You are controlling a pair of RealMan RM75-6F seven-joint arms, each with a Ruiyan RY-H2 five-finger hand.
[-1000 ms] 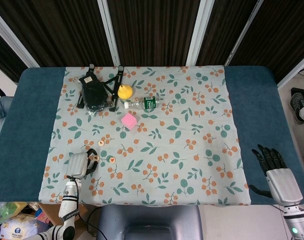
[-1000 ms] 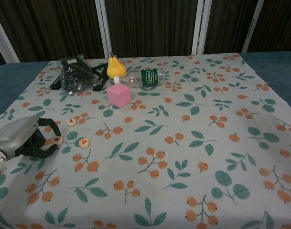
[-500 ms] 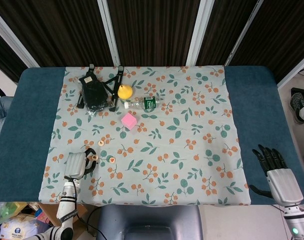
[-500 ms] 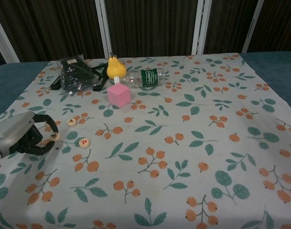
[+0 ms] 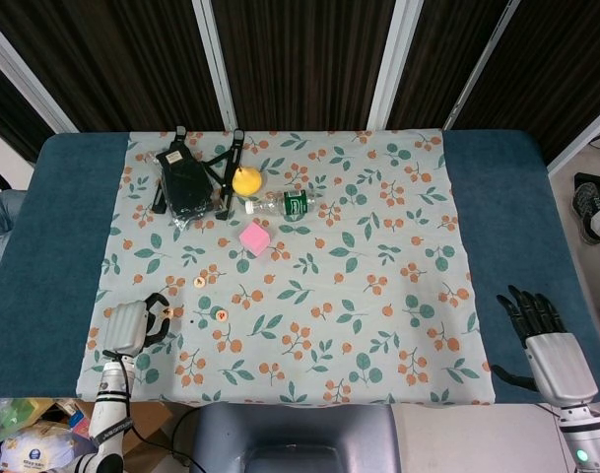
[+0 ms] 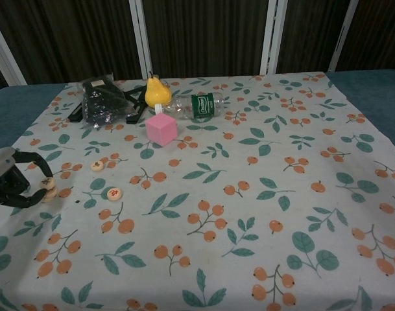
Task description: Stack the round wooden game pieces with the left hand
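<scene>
Stacking is barely beginning: the left hand (image 6: pixel 12 184) is pinching a small stack of round wooden game pieces (image 6: pixel 48 184) off to the left of the red-marked piece (image 6: pixel 114 193), while another piece (image 6: pixel 97 166) is lying just behind it, those two unstacked. The discs are looking pale, flat and smooth on the floral tablecloth (image 6: pixel 262 214). The right hand (image 5: pixel 538 330) is resting far right, fingers apart and empty.

Blue-topped table (image 5: pixel 73 236) w/ floral tablecloth (image 5: pixel 378 246) over the middle. Dark panelled wall (image 5: pixel 300 59) behind, white uprights btwn panels. Even overhead light, soft shadows.
</scene>
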